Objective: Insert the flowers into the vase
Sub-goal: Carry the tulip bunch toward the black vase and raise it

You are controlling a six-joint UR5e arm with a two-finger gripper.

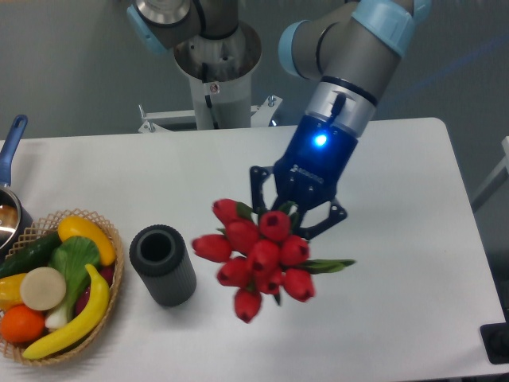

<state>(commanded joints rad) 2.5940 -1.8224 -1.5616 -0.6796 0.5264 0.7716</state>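
Gripper (293,213) is clamped on the flowers (256,256), fingers pinching the stems just behind the red buds. The bunch hangs off the table (429,199), buds pointing toward 7 o'clock, 1 green leaf sticking out at 3 o'clock. From the vase (163,265) the flowers sit at roughly 3 o'clock, close but not touching; nearest bud is just beside the vase's upper right edge.

Vase stands upright, mouth open to the top, nothing in it. At its 9 o'clock is a basket (111,306) w/ a banana (75,322) and other fruit & veg. A pot (9,208) sits at the far left edge.

Step in hand, as I judge it: carry the bunch over the vase mouth. Not done yet, flowers are still right of it.

To do it well:
- Stem ends can't be seen here, hidden behind gripper & buds, so can't tell which way they point. They need to face down into the mouth, so the wrist prob needs to rotate before lowering.
- Bunch looks wider than the vase, so centre the stems on the mouth, not the buds.
- Come in from above; a sideways sweep could knock the vase toward the basket.
- Lower slowly and let go only once the stems are well inside, else the bunch tips out.
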